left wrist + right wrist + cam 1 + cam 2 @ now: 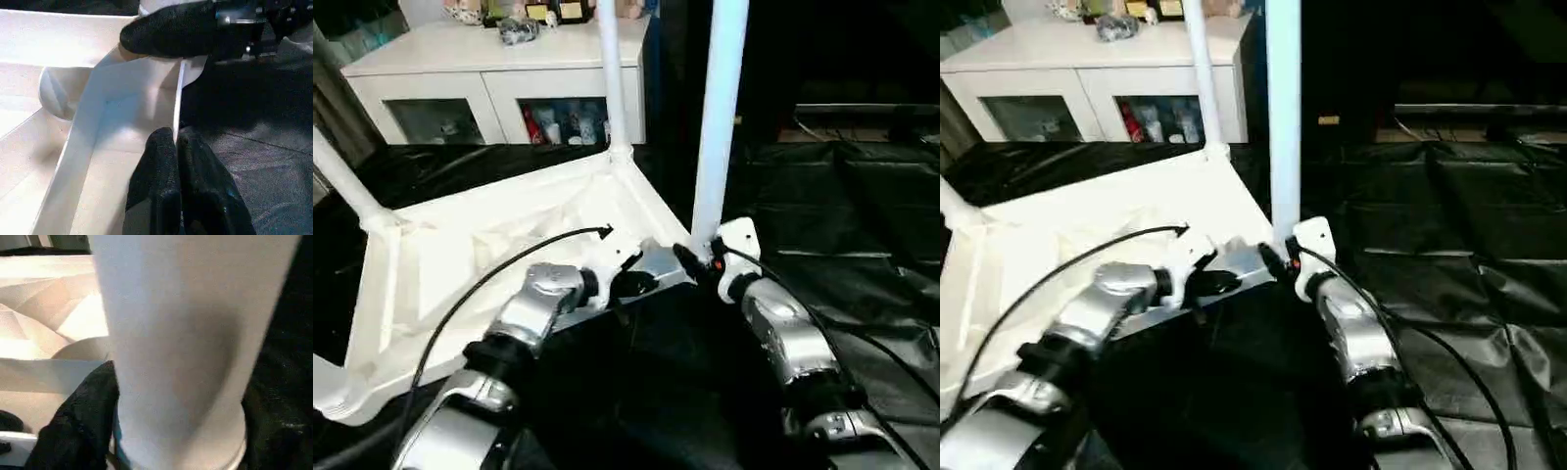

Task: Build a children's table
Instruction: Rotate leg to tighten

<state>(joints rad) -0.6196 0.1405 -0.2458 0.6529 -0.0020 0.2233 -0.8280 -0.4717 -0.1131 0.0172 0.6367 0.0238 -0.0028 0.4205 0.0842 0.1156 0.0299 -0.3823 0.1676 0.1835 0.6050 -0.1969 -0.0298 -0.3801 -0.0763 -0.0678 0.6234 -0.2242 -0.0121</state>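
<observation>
The children's table (499, 245) beside the left hand (177, 142) looked like smooth white plastic with a soft sheen, and the leg (186, 347) between the right hand's (705, 257) fingers (80, 426) had the same even, faintly glossy surface. Both hands' fingers were black with a fine, grainy, matt texture, and the forearms (783, 338) behind them shone like brushed silver metal. Under the hands lay a creased black sheet (862, 225) with a dull plastic gloss.

White children's table (480, 255) upside down on black sheet, tube legs (717, 117) standing in corner sockets
</observation>
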